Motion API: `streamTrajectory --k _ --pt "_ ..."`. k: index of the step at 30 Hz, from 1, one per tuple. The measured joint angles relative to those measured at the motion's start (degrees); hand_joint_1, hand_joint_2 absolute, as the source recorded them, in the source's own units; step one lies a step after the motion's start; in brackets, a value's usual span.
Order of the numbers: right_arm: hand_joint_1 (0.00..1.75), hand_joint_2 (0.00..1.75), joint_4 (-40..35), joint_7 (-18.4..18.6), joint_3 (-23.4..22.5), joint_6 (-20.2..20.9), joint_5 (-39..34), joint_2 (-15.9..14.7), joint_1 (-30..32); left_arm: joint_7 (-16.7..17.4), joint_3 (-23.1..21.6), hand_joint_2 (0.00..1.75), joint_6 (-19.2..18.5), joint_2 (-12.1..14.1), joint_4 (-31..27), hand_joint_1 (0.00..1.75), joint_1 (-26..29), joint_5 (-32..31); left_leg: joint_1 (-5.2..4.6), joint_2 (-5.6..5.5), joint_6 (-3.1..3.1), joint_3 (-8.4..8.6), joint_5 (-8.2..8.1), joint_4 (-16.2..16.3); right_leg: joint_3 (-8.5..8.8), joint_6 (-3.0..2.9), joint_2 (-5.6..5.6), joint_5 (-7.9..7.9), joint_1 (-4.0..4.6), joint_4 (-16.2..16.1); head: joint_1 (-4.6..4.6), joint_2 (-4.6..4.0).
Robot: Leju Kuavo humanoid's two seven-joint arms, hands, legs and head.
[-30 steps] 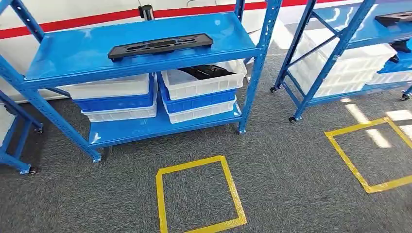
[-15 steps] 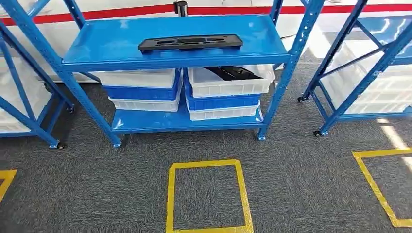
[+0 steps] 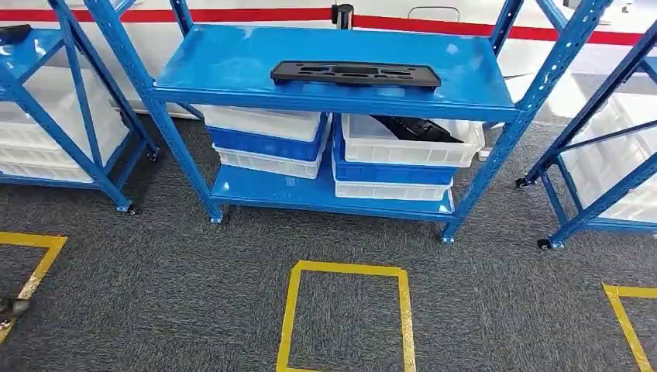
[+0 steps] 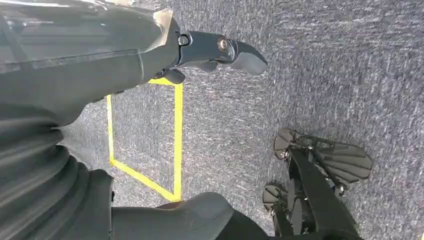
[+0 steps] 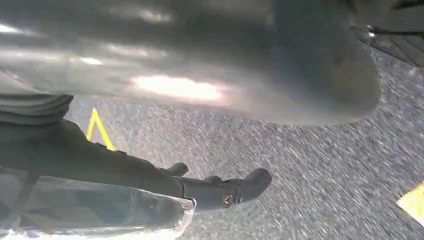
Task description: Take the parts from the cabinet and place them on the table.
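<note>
On the top shelf of the blue rack [image 3: 232, 58], toward its front edge and right of the middle, a long black part [image 3: 355, 74] lies flat. Under it, on the bottom shelf, stand two stacks of white and blue bins; the right stack's top bin [image 3: 411, 142] holds another black part [image 3: 418, 128], lying aslant inside it. More blue racks with white bins stand on either side. On the grey carpet [image 3: 194, 279] in front of the rack, near its middle, a square of yellow tape [image 3: 347, 318] is marked out.

Both arms hang low over the carpet. The left hand [image 4: 210, 55] holds nothing, its dark fingers stretched out over the carpet beside a yellow tape corner. The right hand [image 5: 220, 190] holds nothing either, with fingers extended and apart above the blurred carpet.
</note>
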Motion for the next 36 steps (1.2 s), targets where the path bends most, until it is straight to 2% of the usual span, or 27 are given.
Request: streamTrajectory --k 1,3,4,10,12,13,14,16,17,18,19,26,36 --pt "0.0 0.0 0.0 0.0 0.1 0.0 0.0 0.0 0.0 0.0 0.0 1.75 0.0 0.0 0.0 0.0 0.0 0.0 -0.11 0.08 -0.09 0.04 -0.08 0.0 0.16 -0.6 0.0 0.12 -0.28 -0.1 -0.26 0.0" --pt "0.0 0.0 0.0 0.0 0.3 0.0 0.0 0.0 0.0 -0.1 0.0 1.75 0.0 0.2 0.0 0.0 0.1 0.0 -0.03 0.15 1.84 0.02 0.08 0.0 0.57 -0.76 -0.03 0.26 -0.28 -0.1 -0.17 0.0" --pt "0.0 0.0 0.0 0.0 0.5 0.0 0.0 0.0 0.0 -0.1 0.0 1.75 0.0 0.2 0.0 0.0 0.1 0.0 -0.02 0.24 2.25 0.12 0.16 0.0 0.55 -0.79 0.04 0.28 -0.11 -0.1 -0.15 0.0" --pt "0.0 0.0 0.0 0.0 0.9 0.0 0.0 0.0 0.0 -0.2 -0.1 1.75 0.0 0.2 0.0 0.0 0.1 -0.1 0.11 0.31 2.27 0.5 0.14 -0.5 0.64 -1.09 0.09 0.12 0.19 -0.1 -0.22 0.0" --pt "0.0 0.0 0.0 0.0 0.9 0.0 0.0 0.0 0.0 -0.2 -0.1 1.75 0.0 0.2 0.0 0.0 0.1 -0.1 0.15 0.31 2.07 0.51 0.18 -0.6 0.63 -1.17 0.08 0.1 0.31 -0.1 -0.2 0.0" --pt "0.0 0.0 0.0 0.0 0.9 0.0 0.0 0.0 0.0 -0.2 -0.1 1.75 0.0 0.2 0.0 0.0 0.1 -0.1 0.18 0.33 1.9 0.51 0.2 -0.6 0.63 -1.44 0.08 0.1 0.35 -0.1 -0.2 0.0" --pt "0.0 0.0 0.0 0.0 0.9 0.0 0.0 0.0 0.0 -0.2 -0.1 1.75 0.0 0.2 0.0 0.0 0.1 -0.1 0.21 0.34 1.45 0.51 0.14 -0.6 0.62 -1.58 0.08 0.03 0.44 -0.1 -0.2 0.0" --pt "0.0 0.0 0.0 0.2 0.9 0.0 0.0 0.0 0.0 -0.3 -0.1 1.75 -0.1 0.2 0.0 0.0 0.1 -0.1 0.45 0.35 -0.32 0.55 0.07 -0.7 0.61 -1.59 0.08 0.02 0.54 0.0 -0.17 0.0" --pt "0.0 0.0 0.0 0.4 1.0 0.0 0.0 0.0 0.0 -0.5 -0.1 1.75 -0.1 0.2 0.0 0.0 0.1 -0.2 0.48 0.35 -0.59 0.54 0.06 -0.7 0.61 -1.59 0.08 0.02 0.58 0.0 -0.15 0.0" --pt "0.0 0.0 0.0 0.7 1.0 0.0 0.0 0.0 0.0 -0.5 -0.1 1.75 -0.2 0.2 0.0 0.0 0.1 -0.3 0.47 0.35 -0.6 0.53 0.05 -0.7 0.59 -1.59 0.08 0.02 0.64 0.0 -0.15 0.0" --pt "0.0 1.75 0.0 1.0 1.0 0.0 0.0 0.0 0.0 -0.6 -0.1 1.75 -0.2 0.2 0.0 0.0 0.1 -0.5 0.41 0.36 -0.62 0.54 0.04 -0.7 0.57 -1.58 0.08 0.02 0.64 0.0 -0.17 0.0" --pt "0.0 1.75 0.0 2.6 1.4 0.4 0.0 0.2 0.0 -0.5 -0.6 1.75 -0.2 0.2 0.0 0.0 0.1 -1.2 -0.12 0.36 -0.66 0.54 0.0 -0.7 0.56 -1.56 0.08 0.01 0.36 -0.1 -0.15 0.0" --pt "0.0 1.75 0.0 2.0 1.4 2.2 -0.1 0.1 -0.3 -2.3 -0.5 1.75 -0.3 0.2 0.0 0.0 0.1 -0.8 -0.26 0.36 -0.6 0.52 -0.03 -0.6 0.61 -1.54 0.08 0.03 0.24 -0.2 -0.13 0.0"
